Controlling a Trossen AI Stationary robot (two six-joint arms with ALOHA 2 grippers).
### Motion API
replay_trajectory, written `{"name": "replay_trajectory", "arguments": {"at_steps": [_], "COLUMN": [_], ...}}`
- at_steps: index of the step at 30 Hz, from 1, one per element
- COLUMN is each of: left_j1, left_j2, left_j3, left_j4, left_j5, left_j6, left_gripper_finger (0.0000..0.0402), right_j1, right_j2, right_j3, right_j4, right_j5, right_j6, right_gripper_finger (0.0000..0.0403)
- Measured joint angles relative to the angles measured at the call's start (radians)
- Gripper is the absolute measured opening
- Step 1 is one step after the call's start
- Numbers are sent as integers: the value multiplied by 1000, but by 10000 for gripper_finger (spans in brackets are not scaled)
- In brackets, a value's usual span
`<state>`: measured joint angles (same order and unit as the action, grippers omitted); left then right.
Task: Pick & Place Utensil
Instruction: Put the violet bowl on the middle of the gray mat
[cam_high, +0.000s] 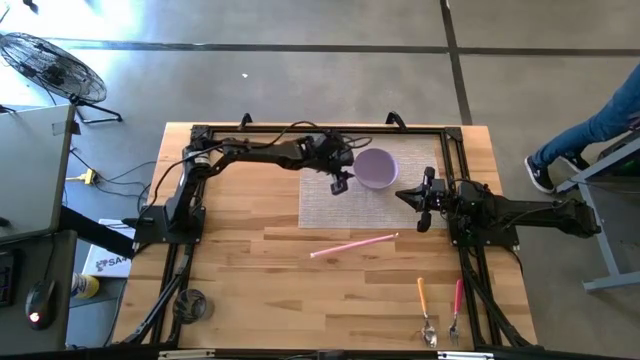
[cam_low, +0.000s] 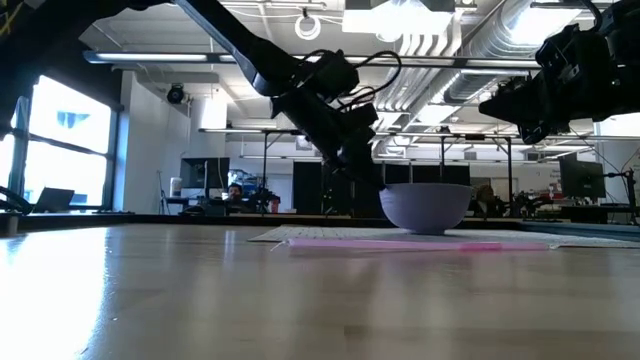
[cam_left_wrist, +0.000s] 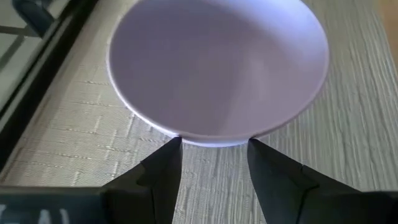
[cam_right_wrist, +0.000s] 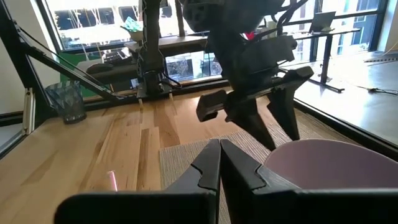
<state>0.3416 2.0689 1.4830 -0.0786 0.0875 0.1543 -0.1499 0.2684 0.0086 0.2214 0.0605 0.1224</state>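
Lying well clear of left tool (cam_high: 341, 186), pink utensil (cam_high: 353, 245), on table (cam_high: 250, 270)

The left arm reaches from its base at the left side across the far part of the bench, elbow bent, its wrist angled downward. The left hand (cam_high: 341, 183) hangs low with its two fingers (cam_left_wrist: 160, 180) spread apart, tips pointing down. The right arm stretches in from the right side, held level above the bench. The right hand (cam_high: 424, 214) has its fingers (cam_right_wrist: 208, 165) pressed together.
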Motion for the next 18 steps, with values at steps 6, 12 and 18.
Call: {"name": "replay_trajectory", "arguments": {"at_steps": [6,12,18], "left_j1": [-9,-9,-9], "left_j2": [13,27,27], "left_j3": [1,3,3], "left_j4": [54,83,81], "left_j5": [-12,-14,-35], "left_j6": [-52,-81,-76], "left_gripper_finger": [177,177,177], "right_j1": [0,0,0], "right_j2": [0,0,0], "right_j3": [0,0,0], "right_j4": [0,0,0], "right_j5": [0,0,0], "right_j6": [0,0,0], "right_gripper_finger": [2,3,3]}}
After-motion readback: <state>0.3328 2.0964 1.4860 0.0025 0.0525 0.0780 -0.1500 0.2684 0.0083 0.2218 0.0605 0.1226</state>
